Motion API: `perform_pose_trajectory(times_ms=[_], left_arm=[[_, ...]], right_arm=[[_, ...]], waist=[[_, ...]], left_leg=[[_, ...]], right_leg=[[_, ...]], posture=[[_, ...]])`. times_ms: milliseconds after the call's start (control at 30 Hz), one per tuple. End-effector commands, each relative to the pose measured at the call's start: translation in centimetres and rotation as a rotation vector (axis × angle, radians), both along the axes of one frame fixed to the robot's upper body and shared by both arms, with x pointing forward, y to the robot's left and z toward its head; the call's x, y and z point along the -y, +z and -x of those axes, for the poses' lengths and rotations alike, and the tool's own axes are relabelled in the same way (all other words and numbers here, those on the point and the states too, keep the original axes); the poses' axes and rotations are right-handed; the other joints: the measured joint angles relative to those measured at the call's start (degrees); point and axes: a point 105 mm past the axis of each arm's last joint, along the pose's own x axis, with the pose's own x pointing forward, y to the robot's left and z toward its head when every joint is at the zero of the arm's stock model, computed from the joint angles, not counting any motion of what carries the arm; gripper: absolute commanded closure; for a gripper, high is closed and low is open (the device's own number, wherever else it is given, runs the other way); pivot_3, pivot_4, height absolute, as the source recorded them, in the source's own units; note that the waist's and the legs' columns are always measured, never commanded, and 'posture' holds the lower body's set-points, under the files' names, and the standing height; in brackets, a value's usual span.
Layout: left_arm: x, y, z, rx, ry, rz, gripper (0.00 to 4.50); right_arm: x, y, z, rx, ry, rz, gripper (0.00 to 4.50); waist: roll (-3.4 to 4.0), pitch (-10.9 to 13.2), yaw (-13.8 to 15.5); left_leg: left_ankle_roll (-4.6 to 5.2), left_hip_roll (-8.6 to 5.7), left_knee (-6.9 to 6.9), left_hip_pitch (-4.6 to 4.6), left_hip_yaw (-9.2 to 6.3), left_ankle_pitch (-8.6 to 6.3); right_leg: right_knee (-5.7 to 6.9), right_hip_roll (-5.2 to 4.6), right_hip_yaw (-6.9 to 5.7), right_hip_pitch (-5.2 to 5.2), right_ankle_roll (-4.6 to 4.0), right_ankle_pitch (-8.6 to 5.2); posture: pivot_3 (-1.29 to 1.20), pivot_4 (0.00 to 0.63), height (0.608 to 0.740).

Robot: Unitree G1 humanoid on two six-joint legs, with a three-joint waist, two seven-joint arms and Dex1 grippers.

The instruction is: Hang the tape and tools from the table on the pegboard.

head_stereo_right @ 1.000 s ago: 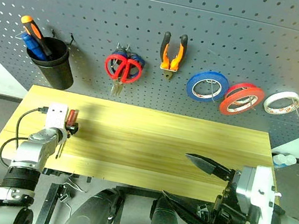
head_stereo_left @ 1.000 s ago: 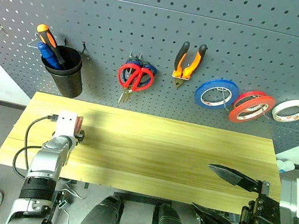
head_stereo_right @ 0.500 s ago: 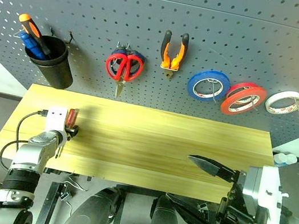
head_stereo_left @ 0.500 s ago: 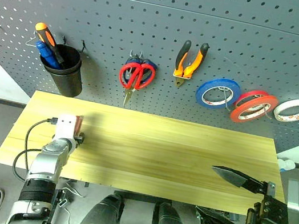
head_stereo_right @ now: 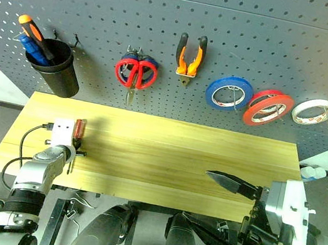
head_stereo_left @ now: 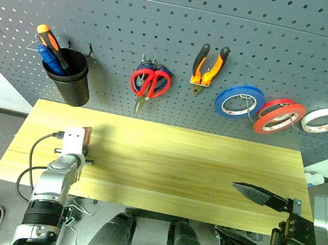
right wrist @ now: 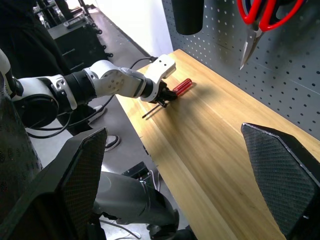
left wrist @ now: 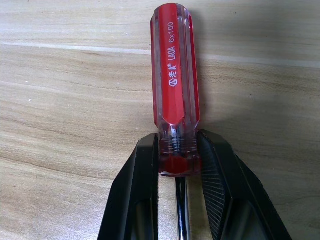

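a long table of pale yellowish wood with fine straight grain runs left to right, its far edge against a dark grey pegboard that is dotted with even rows of small holes and carries thin wire hooks. grey floor shows past both ends of the table, with white panels at the far left and far right. on the pegboard, from left to right, hang a matte black cup holding an orange-handled screwdriver and a blue one, then red-handled scissors with steel blades pointing down over a blue-handled pair behind them, then orange-and-black pliers with the handles up, then three ring-shaped rolls side by side: a blue roll, the red tape and a white roll. the one tool on the table is the slim screwdriver, near the left end, its glossy translucent red handle faceted and printed with white lettering, its thin steel shaft pointing toward the near edge. the left gripper is closed on this screwdriver, its two black ribbed fingers pressing the collar end of the handle from both sides while the tool lies on the wood. the right gripper hangs at the near right, off the table edge, its pointed black fingers spread wide with nothing between them.
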Motion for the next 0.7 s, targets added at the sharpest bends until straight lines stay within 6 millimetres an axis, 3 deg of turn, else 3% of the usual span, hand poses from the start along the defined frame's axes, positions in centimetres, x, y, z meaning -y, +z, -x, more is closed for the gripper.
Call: perform_pose_trajectory(times_ms=[33, 200, 300, 500, 700], left_arm=[[0.1, 0.0, 0.5, -0.009, -0.003, 0.001, 3.72], [1.3, 1.2, 0.2, 0.036, -0.062, -0.013, 3.72], [2.8, 2.7, -0.2, 0.103, -0.113, -0.018, 3.72], [3.6, 5.6, -0.8, 0.187, -0.117, 0.001, 3.72], [5.3, 6.3, -0.6, 0.192, -0.173, 0.026, 3.72]], right_arm=[[-0.1, 0.2, 0.1, 0.009, 0.010, -0.006, 0.00], [-0.2, 0.0, -0.1, 0.012, 0.007, -0.012, 0.00], [-0.3, 0.0, -0.3, 0.018, 0.006, -0.016, 0.00], [-0.2, 0.0, -0.6, 0.033, 0.003, -0.015, 0.00], [0.0, 0.0, -1.2, 0.056, -0.002, -0.014, 0.00]], waist=[[0.00, 0.05, 0.00], [-0.06, 0.14, 0.07], [-0.09, 0.16, 0.15], [-0.08, 0.15, 0.10], [-0.06, 0.14, 0.16]], left_leg=[[0.01, 0.00, 0.00, -0.01, 0.00, 0.00], [0.03, 0.00, 0.00, -0.05, 0.00, -0.02], [0.03, 0.00, 0.00, -0.09, -0.01, -0.02], [0.02, 0.00, 0.00, -0.12, -0.01, -0.01], [-0.18, -0.01, 0.01, -0.12, 0.02, 0.10]], right_leg=[[-0.02, 0.00, 0.00, 0.00, 0.00, 0.00], [-0.10, 0.00, -0.01, 0.00, 0.02, 0.01], [-0.18, 0.00, -0.03, 0.00, 0.06, 0.04], [-0.24, 0.00, -0.05, 0.00, 0.09, 0.05], [-0.25, 0.00, -0.05, 0.00, 0.09, 0.06]], posture=[[-0.08, 0.289, 0.720], [-0.07, 0.280, 0.720], [-0.07, 0.273, 0.720], [-0.06, 0.259, 0.720], [-0.05, 0.234, 0.720]])
